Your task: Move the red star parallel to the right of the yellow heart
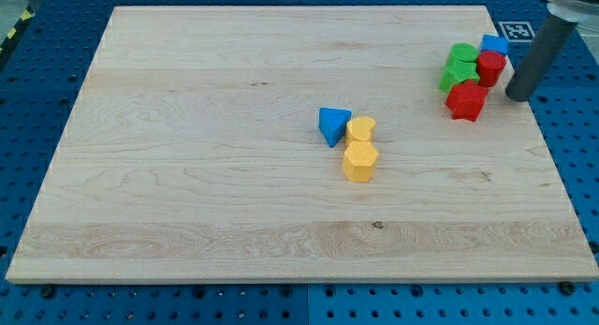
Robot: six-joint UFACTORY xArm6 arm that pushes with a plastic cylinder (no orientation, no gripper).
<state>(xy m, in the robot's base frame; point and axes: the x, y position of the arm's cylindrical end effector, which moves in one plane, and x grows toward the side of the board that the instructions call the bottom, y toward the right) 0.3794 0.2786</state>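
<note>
The red star (466, 100) lies near the board's right edge, at the bottom of a cluster of blocks. The yellow heart (361, 129) sits near the board's middle, touching a blue triangle (333, 125) on its left and a yellow hexagon (360, 161) below it. My tip (518, 96) is at the view's right, a short way to the right of the red star and apart from it.
The cluster above the red star holds a green star (458, 76), a green block (462, 54), a red block (490, 66) and a blue block (495, 45). The wooden board (187, 175) lies on a blue perforated table.
</note>
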